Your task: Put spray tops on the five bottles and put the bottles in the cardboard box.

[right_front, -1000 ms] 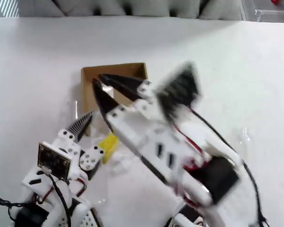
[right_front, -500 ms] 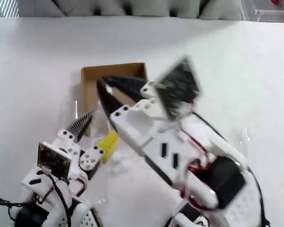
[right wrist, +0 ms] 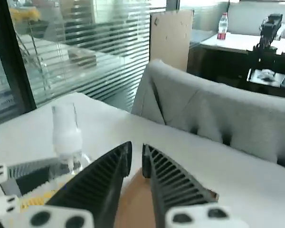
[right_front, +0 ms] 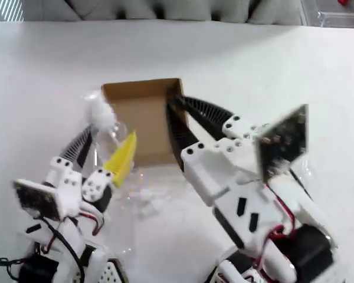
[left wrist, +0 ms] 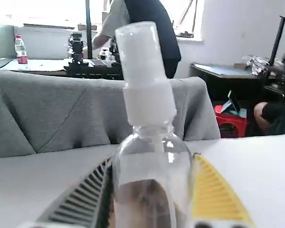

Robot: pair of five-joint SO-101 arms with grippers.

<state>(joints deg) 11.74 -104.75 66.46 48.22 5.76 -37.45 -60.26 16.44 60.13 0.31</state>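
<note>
A clear bottle (left wrist: 152, 171) with a white spray top (left wrist: 145, 71) stands upright in my left gripper (left wrist: 149, 190), which is shut on its body between the black and yellow fingers. From above, that gripper (right_front: 110, 133) holds the bottle by the left edge of the open cardboard box (right_front: 138, 115), with the spray top (right_front: 99, 112) above it. My right gripper (right_front: 174, 99) hangs over the box's right rim. Its black jaws stand a narrow gap apart, holding nothing (right wrist: 136, 147). The right wrist view shows the bottle (right wrist: 66, 137) off to one side.
Clear plastic items lie on the white table in front of the box (right_front: 146, 199) and at the right (right_front: 307, 171). A grey sofa back (right_front: 165, 9) runs along the far edge. A clear container (right_front: 336, 16) sits at the back right.
My right arm has swung right, from above the box's left side to its right rim. The left arm rose and shifted left, and the capped bottle now shows.
</note>
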